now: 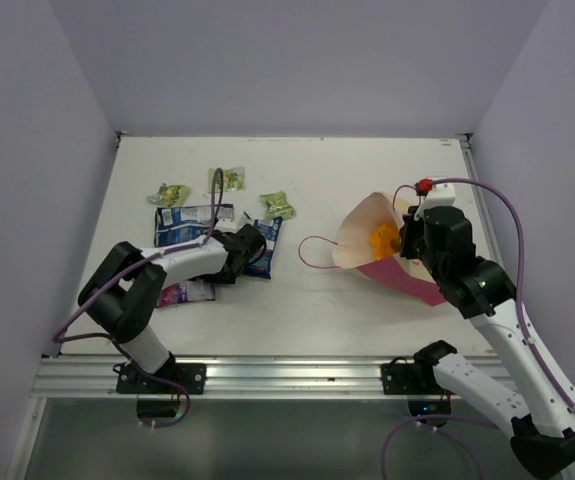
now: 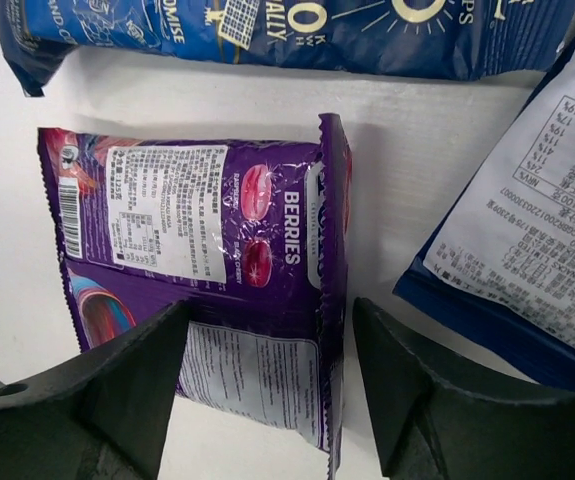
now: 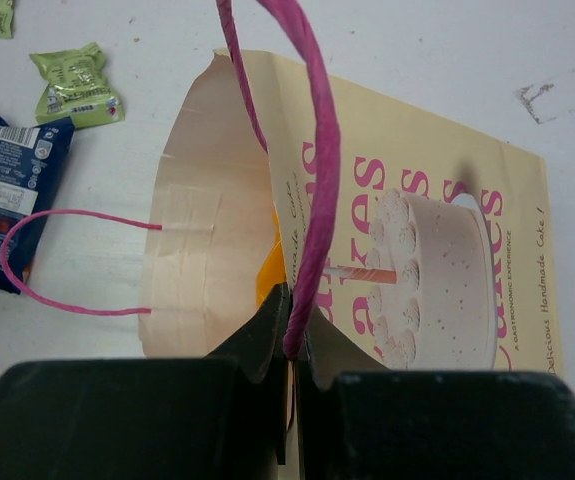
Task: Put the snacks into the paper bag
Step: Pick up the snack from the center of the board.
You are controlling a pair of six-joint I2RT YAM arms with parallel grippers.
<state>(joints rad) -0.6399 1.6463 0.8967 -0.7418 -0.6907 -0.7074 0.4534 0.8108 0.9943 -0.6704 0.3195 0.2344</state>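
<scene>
Top external view, near to far. The purple packet (image 1: 189, 293) lies flat closest to the left arm's base, partly under the forearm, with its long axis left-right. In the left wrist view, the left gripper (image 2: 272, 310) is at its near end with the fingers (image 2: 117, 385) well apart, the left one over the packet, the right one just past its right edge and nothing gripped. Blue packets crowd it on two sides with bare table (image 1: 317, 160) between. Count: one purple; two dark blue, the left dark blue packet (image 1: 189, 226) and the right dark blue packet (image 1: 267, 245); three green packets (image 1: 229, 180) in a loose row farthest back. Well apart to the right, the paper bag (image 1: 365, 232) lies on its side, mouth facing left towards the snacks, long axis left-right. One orange packet (image 1: 382, 238) is inside. The right gripper (image 3: 292, 335) is pinched tight on the upper rim with the pink cord handle (image 3: 319, 150). The other loop rests on the table.
</scene>
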